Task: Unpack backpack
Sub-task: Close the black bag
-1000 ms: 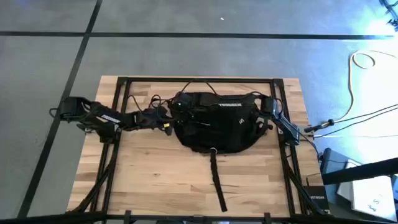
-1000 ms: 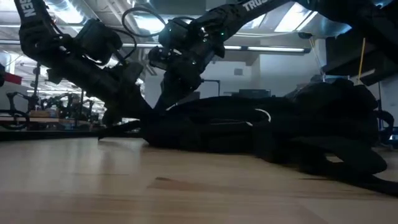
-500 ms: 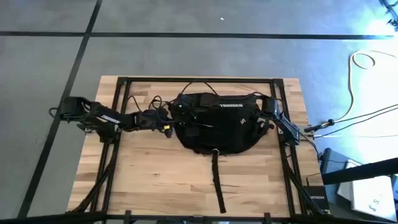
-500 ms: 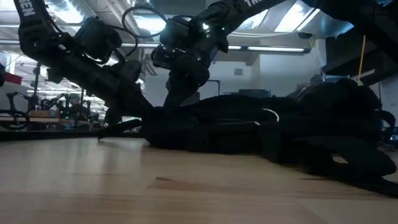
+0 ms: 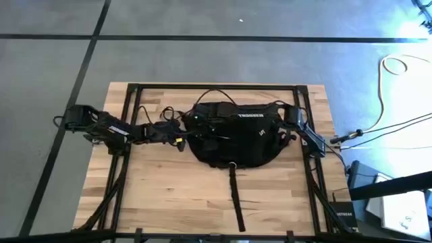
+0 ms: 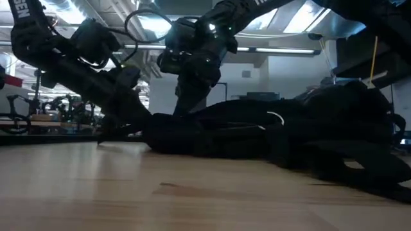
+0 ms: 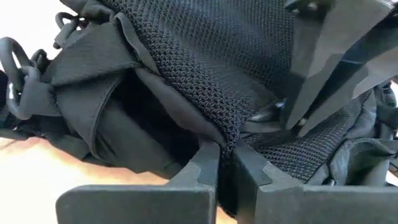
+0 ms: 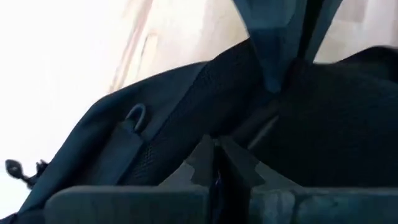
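The table [image 5: 169, 196] is covered across its far middle by the backpack [image 5: 236, 138], which lies flat with one strap [image 5: 236, 199] trailing toward the near edge. At the backpack's left end the left gripper [image 7: 225, 155] is seen pinched tight on a fold of its mesh fabric. The right gripper [image 8: 216, 158] is pressed nearly closed on the backpack's dark fabric.

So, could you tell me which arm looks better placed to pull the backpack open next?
Probably left: the left gripper is pinched on the backpack mesh edge beside an opening.
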`<state>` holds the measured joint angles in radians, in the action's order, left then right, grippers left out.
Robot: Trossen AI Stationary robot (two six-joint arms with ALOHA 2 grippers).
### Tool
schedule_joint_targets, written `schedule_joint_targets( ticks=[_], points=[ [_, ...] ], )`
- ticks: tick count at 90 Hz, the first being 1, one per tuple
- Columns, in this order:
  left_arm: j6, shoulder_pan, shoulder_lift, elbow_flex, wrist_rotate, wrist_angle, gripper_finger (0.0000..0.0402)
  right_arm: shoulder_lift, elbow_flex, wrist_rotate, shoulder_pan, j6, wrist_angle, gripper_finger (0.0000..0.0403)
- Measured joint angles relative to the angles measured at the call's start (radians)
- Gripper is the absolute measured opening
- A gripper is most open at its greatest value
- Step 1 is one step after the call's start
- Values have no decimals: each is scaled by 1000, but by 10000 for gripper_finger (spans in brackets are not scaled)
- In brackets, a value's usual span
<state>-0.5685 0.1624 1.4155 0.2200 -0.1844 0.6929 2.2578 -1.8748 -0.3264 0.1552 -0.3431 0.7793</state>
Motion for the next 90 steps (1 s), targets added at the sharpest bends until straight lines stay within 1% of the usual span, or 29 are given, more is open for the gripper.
schedule_joint_targets(
  ticks=[12,31,45,56,68,90],
  points=[
    [-10,-5,-1,-13,-2,13,0,0,-1,12,-18,8,35,0],
    [-39,-30,-5,-18,-3,-26,0,0,0,29,-44,29,85,0],
    [-104,-57,-28,-89,-43,22,0,0,1,32,-59,52,143,0],
    [-153,-59,-91,-157,-53,25,0,-10,3,29,-78,59,151,0],
    [-185,-70,-187,-210,-57,14,0,-23,5,27,-98,67,157,0],
    [-168,-74,-367,-213,-95,-173,0,-46,4,34,-111,94,160,0]
  ],
)
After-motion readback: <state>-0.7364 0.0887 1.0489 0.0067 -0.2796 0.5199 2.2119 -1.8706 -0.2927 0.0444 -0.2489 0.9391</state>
